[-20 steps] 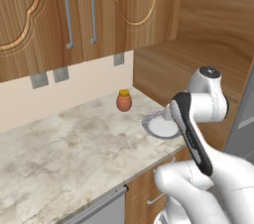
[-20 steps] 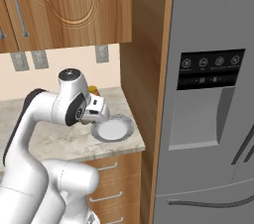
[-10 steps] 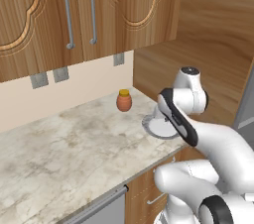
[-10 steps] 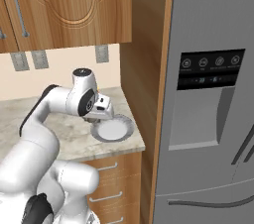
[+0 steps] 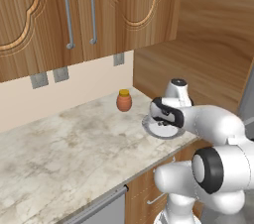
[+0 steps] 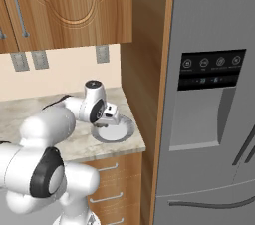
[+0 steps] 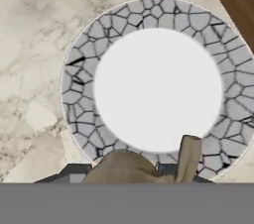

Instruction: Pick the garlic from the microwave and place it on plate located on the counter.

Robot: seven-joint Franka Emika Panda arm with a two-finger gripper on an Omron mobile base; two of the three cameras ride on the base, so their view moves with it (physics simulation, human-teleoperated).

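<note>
the plate (image 7: 79, 89) on the tabletop (image 5: 64, 143) holds nothing – the gripper (image 7: 136, 168), just above the plate, is clamped on the garlic (image 7: 130, 167).

Plate (image 7: 79, 69): plain white centre, grey rim broken by dark crackle lines like mosaic. Garlic (image 7: 124, 168): olive-tan, paler tan stem tip. Worktop (image 5: 64, 153): cream and beige marble with grey-brown veining. Jar (image 5: 124, 102): orange-brown body, yellow lid. Cabinets (image 5: 124, 5): warm brown wood grain, lighter carved outline on the doors, grey metal handles. Wall strip under them pale peach, with grey outlets. Fridge (image 6: 214, 94): flat grey, black control panel. Arm white with dark joints.
</note>
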